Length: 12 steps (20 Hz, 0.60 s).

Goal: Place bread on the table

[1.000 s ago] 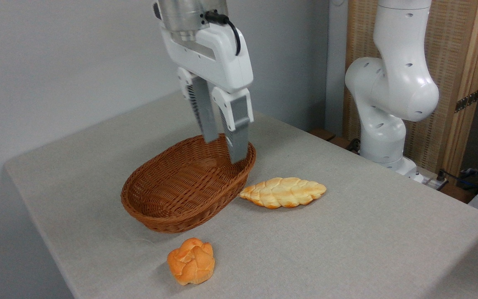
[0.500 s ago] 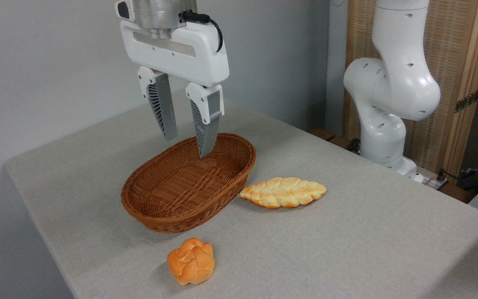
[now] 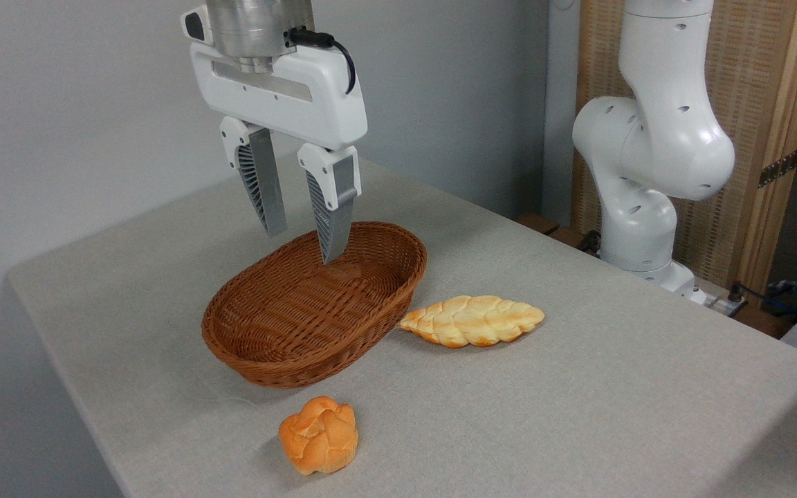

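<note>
The tool (image 3: pixel 299 243) hung above the far end of the wicker basket (image 3: pixel 315 304), its two grey ribbed fingers (image 3: pixel 261 185) pointing down with a clear gap between them. Nothing sat in that gap; the tool was parted and empty. The finger nearer the camera had its tip low against the basket's hollow in this view, though whether it touched the weave could not be told; the other finger's tip stood higher, above the far rim. A black cable (image 3: pixel 333 50) looped off the top of the white tool body.

The basket, brown and oval, held nothing that could be seen and rested on the tabletop (image 3: pixel 578 387), which was covered in plain grey-beige cloth.

At about four o'clock from the tool, the bread (image 3: pixel 472 320) lay flat on the tabletop, outside the basket, its left tip just beside the basket's right wall. It was a long, leaf-shaped braided loaf, pale with golden toasted patches, well clear of the fingers.

At about six o'clock from the tool, near the front edge, sat a small round orange knotted roll (image 3: pixel 319 436), apart from the basket.

At three o'clock, beyond the tabletop's far right side, rose the white arm (image 3: pixel 654 145).
</note>
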Each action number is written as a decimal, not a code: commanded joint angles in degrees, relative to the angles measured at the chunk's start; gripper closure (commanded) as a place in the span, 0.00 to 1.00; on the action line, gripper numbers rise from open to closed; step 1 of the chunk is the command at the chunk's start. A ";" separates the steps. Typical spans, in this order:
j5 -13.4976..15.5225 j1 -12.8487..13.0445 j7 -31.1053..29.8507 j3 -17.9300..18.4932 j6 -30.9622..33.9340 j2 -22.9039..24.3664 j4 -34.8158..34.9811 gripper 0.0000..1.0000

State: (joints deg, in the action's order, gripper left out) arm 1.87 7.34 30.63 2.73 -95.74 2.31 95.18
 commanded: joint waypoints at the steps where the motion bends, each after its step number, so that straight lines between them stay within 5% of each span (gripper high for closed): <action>1: 0.85 -1.80 0.74 -1.15 -0.50 -0.38 -0.96 0.00; 12: 0.76 -1.89 6.19 -0.36 0.55 -0.11 -1.40 0.00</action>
State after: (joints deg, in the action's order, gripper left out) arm 1.87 5.70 34.89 2.27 -95.84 2.31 94.49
